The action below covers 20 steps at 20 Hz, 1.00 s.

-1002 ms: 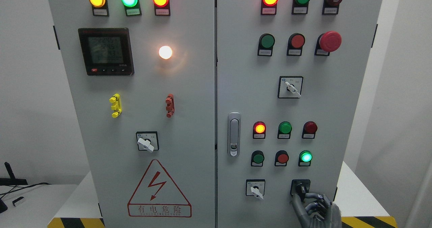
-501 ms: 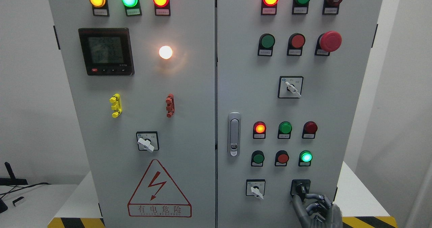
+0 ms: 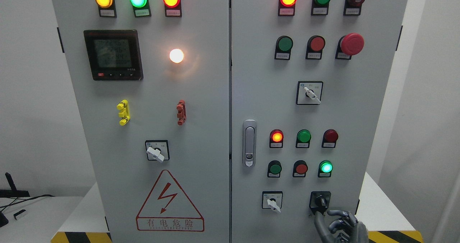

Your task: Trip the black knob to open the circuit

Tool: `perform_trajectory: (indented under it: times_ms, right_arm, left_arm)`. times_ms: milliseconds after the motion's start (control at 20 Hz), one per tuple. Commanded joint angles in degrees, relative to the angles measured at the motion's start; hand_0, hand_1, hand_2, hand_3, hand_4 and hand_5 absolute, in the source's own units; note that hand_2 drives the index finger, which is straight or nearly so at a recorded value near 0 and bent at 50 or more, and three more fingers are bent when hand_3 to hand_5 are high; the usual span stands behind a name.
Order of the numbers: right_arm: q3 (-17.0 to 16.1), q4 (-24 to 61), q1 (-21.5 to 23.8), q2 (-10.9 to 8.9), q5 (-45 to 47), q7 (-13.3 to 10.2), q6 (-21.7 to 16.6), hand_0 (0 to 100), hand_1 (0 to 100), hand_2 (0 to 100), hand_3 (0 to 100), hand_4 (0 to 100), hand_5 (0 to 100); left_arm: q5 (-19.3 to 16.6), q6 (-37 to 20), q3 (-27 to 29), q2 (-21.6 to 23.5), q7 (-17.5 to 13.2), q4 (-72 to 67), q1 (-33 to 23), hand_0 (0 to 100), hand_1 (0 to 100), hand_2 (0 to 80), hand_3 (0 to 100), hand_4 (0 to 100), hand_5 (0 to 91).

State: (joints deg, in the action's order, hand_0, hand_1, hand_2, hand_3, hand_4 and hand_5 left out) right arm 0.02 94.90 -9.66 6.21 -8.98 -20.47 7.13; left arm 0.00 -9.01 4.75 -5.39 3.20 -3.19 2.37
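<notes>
Black knob (image 3: 320,202) sits in the bottom right corner of the cabinet's right door (image 3: 345,110), right of the white-handled switch (image 3: 272,200) and under the lit green lamp (image 3: 325,167).

Our right hand (image 3: 339,225) comes in at the bottom edge of the frame, just below and slightly right of the knob. Fingers are curled and relaxed with the thumb sticking up toward the knob's lower edge. We see nothing pinched between them. Thumb tip looks just beside the knob plate, not on the handle itself; contact is hard to tell at this angle. Left hand isn't in frame.

Status as we read it: the knob's handle looks close to upright, but we can't read which position that is, so we can't confirm the trip from the knob alone. Lamps give no clear sign of an open circuit either: the red lamp (image 3: 276,136) two rows above the knob is lit and the green lamp is lit.

What's left, in our judgement: either the hand needs to come up, pinch the handle and turn it, or the trip is done and the hand is clear. Not callable from this view.
</notes>
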Motion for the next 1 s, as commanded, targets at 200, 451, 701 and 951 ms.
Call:
perform_trajectory:
  times_ms: [200, 451, 701, 951]
  right_arm:
    - [0.24, 6.25, 10.79, -6.03, 0.02, 2.35, -11.41, 25, 74, 41, 67, 60, 63]
    - [-1.43, 10.12, 19.41, -8.93, 0.46, 9.82, -21.53, 24, 57, 30, 45, 37, 39]
    - [-2.22, 12.14, 26.43, -12.09, 5.18, 20.19, -30.23, 24, 34, 9, 23, 19, 22]
    - [-2.31, 15.58, 30.23, -14.82, 11.70, 24.60, -29.55, 18, 6, 0, 6, 3, 6]
  left_arm:
    - [-1.76, 0.05, 0.00, 0.03, -0.03, 0.03, 0.00, 12, 39, 0.0, 0, 0, 0.0]
    - [-1.76, 0.05, 0.00, -0.06, -0.03, 0.03, 0.00, 12, 39, 0.0, 0, 0, 0.0]
    - [-1.76, 0.05, 0.00, -0.06, -0.03, 0.03, 0.00, 12, 39, 0.0, 0, 0, 0.0]
    - [-1.76, 0.05, 0.00, -0.06, -0.03, 0.03, 0.00, 12, 39, 0.0, 0, 0, 0.0]
